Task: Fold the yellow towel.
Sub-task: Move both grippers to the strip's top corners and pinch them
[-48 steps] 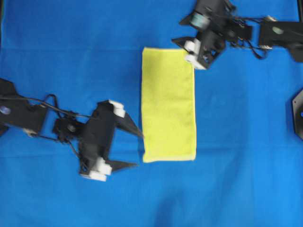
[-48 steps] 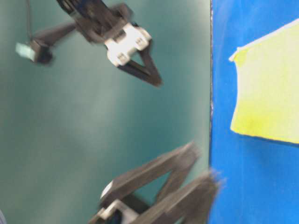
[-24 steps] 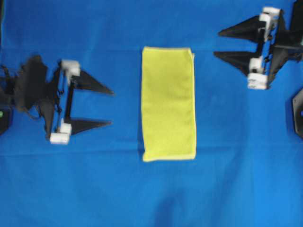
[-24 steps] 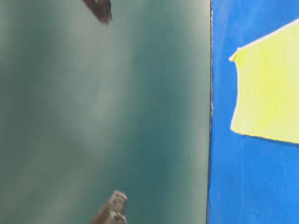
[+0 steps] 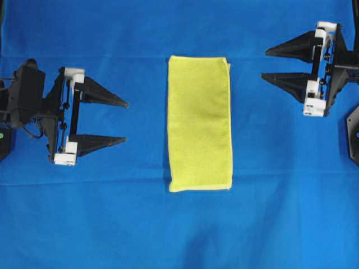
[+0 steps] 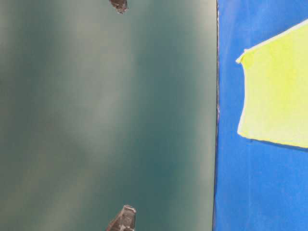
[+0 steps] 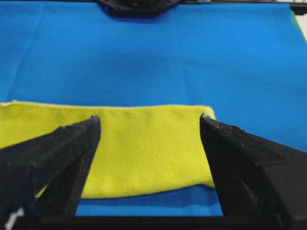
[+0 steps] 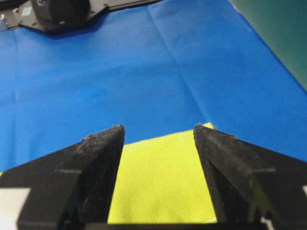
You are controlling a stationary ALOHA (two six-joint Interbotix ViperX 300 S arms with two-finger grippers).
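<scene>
The yellow towel [image 5: 199, 123] lies folded into a long strip mid-frame on the blue cloth [image 5: 179, 235]. At its nine o'clock, the left gripper [image 5: 124, 123] gapes empty; at two o'clock, the right gripper [image 5: 265, 64] likewise, both apart from it.

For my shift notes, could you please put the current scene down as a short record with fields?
towel: yellow towel, folded into a long rectangle, flat on the blue cloth
left gripper: left gripper, open, empty, left of the towel, apart from it
right gripper: right gripper, open, empty, right of the towel near its far end, apart from it
contact: neither gripper's fingers touch the towel
task state: at least one fold looks done
</scene>
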